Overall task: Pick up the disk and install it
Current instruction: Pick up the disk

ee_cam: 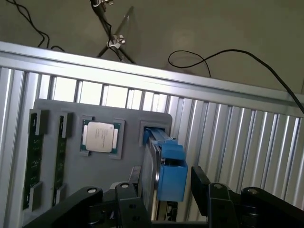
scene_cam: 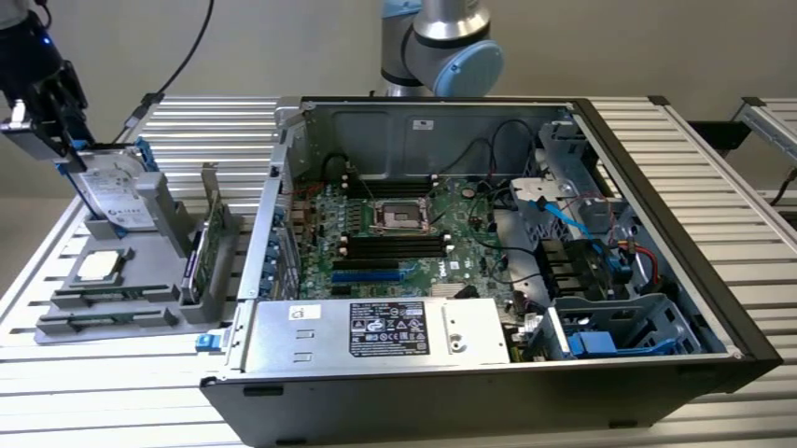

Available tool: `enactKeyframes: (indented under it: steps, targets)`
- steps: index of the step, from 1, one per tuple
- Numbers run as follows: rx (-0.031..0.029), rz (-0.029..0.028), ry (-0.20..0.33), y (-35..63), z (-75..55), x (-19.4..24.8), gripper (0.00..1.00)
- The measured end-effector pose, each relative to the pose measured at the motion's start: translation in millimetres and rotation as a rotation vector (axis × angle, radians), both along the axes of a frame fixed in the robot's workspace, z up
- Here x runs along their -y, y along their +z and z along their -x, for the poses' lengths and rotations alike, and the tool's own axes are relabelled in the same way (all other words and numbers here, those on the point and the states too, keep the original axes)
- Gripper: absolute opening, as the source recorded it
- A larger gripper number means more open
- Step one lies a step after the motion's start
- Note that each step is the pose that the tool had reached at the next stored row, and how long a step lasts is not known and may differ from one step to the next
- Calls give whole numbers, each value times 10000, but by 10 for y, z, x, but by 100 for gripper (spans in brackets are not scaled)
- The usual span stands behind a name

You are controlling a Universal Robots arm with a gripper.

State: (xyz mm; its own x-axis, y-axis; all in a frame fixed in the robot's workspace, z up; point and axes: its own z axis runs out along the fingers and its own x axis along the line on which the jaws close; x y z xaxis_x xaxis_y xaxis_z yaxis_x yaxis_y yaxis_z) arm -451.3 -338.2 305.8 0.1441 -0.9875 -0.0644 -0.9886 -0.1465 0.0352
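Found silver-grey rectangular metal disk (scene_cam: 118, 191) (ee_cam: 150, 166), clipped in blue plastic frame, upright in grey plastic fixture (scene_cam: 125, 299) (ee_cam: 128, 130). Found black gripper (scene_cam: 73, 157) (ee_cam: 166, 176) spread, straddling disk, unclamped. Judged rigid, weighty, shock-sensitive; best gripped across broad faces.

No text is legible, neither on the black label (scene_cam: 387, 329) of the silver metal box (scene_cam: 299, 350) nor on the silver-grey disk's (scene_cam: 112, 177) white label (scene_cam: 121, 201).

**Desk:** The disk (scene_cam: 115, 194), ten o'clock in the exterior view?
**Photographer:** Silver-grey, white printed label, blue carrier frame (ee_cam: 171, 175).
**Desk:** Around it?
**Photographer:** Grey holder (scene_cam: 112, 319), green motherboard (scene_cam: 398, 238), black case (scene_cam: 498, 411), pale ribbed table (scene_cam: 722, 177).
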Motion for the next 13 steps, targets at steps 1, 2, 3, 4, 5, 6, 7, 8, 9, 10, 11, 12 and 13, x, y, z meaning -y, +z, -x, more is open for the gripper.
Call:
enactKeyframes:
  steps: [1,2,3,4,5,6,7,8,9,10,11,12,13]
  targets:
    - [-27,0,-49,-6,1,-4,54]
    - [-52,0,-97,-12,2,-8,54]
    - [-73,0,-138,-19,3,-10,54]
    - [-90,0,-177,-27,4,-11,54]
    - [-103,-1,-210,-34,6,-13,54]
    - [-121,0,-245,-43,8,-15,54]
    - [-133,0,-274,-52,9,-15,54]
    - [-146,0,-297,-59,11,-15,54]
    - [-155,0,-316,-68,12,-16,54]
    - [-160,1,-329,-77,12,-16,54]
    - [-164,0,-339,-87,13,-16,54]
    - [-166,0,-349,-99,13,-17,54]
    - [-167,0,-358,-111,13,-16,54]
